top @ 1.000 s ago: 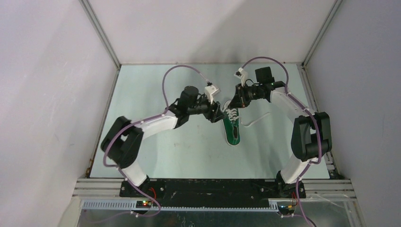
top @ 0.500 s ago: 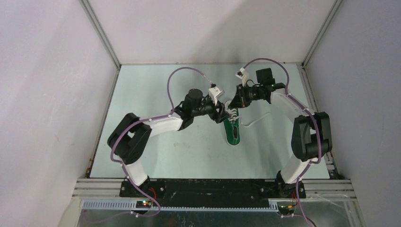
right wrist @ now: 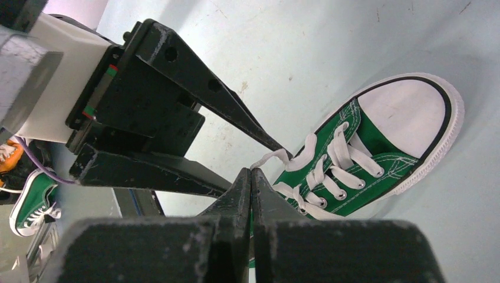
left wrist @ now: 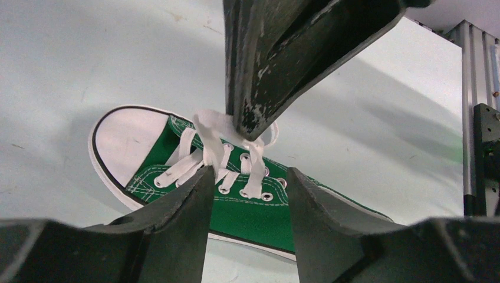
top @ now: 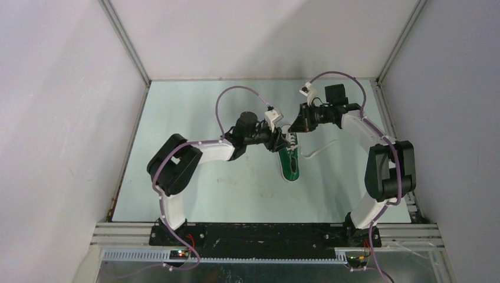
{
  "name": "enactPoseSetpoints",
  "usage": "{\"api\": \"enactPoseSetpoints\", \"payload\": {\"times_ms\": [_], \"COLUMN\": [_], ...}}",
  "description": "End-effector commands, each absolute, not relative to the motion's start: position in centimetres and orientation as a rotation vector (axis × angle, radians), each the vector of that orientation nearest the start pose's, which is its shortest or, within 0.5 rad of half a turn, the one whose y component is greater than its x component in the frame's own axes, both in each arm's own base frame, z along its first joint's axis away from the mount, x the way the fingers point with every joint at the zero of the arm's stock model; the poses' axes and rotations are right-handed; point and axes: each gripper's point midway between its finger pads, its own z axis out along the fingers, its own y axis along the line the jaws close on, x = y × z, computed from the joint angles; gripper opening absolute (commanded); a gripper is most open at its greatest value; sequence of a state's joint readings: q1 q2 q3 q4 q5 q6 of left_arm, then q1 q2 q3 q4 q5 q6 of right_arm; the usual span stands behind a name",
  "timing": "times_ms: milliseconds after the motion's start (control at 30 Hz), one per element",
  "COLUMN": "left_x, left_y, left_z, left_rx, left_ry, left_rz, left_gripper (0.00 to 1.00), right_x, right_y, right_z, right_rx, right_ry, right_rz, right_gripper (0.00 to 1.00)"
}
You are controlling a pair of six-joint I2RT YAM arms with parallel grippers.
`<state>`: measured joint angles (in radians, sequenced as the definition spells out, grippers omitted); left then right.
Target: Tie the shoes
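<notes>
Looking at the right gripper first, its fingers were pressed flat together, with a bit of the white laces pinched right at the tip and pulled up off the tongue. The left gripper came in from the opposite side with its fingers apart and the tips just beside the right gripper's tip. One finger looked to be right up against the raised bit of lace, but I honestly couldn't tell if the other one touched anything. Directly under both sets of tips sat the green sneaker, flat on its sole on the pale green table. The laced part was right below the grippers, the white toe cap pointed off toward the far wall, and the heel ran back toward the arm bases. A loose lace end trailed across the table on the right gripper's side of the shoe. Further out, purple cables looped up over both arms. Way off behind the left gripper, past the table edge, a second green sneaker showed in the right wrist view.
</notes>
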<state>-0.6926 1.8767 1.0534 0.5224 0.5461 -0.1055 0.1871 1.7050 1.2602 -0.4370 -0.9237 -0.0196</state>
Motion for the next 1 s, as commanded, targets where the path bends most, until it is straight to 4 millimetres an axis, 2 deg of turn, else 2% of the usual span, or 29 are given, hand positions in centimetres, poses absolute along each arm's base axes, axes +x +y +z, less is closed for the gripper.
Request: {"api": "enactPoseSetpoints", "payload": {"times_ms": [0,133,267,433,600,767,967], "left_x": [33.8,34.2,35.2,36.2,35.6,33.6,32.6], "left_y": [-40.5,-40.6,-40.2,-40.0,-40.9,-42.4,-42.0], "left_z": [13.9,13.9,14.0,14.2,14.4,14.7,13.5], "left_rx": [0.919,0.917,0.904,0.916,0.98,1.102,1.126], "left_ry": [1.64,1.628,1.62,1.606,1.556,1.496,1.531], "left_rz": [-1.083,-1.081,-1.041,-0.997,-1.052,-1.191,-1.232], "left_gripper": [0.48,0.46,0.58,0.66,0.7,0.64,0.48], "right_x": [35.4,35.2,35.3,35.2,35.2,35.2,35.4], "right_y": [20.8,20.7,20.3,20.1,20.1,20.1,19.9], "right_z": [17.7,17.7,17.6,17.6,17.7,17.7,17.8], "right_rx": [-0.647,-0.643,-0.631,-0.628,-0.629,-0.626,-0.62], "right_ry": [2.162,2.168,2.171,2.171,2.168,2.165,2.16], "right_rz": [1.192,1.194,1.193,1.193,1.197,1.206,1.203], "right_gripper": [0.0,0.0,0.0,0.0,0.0,0.0,0.0]}}
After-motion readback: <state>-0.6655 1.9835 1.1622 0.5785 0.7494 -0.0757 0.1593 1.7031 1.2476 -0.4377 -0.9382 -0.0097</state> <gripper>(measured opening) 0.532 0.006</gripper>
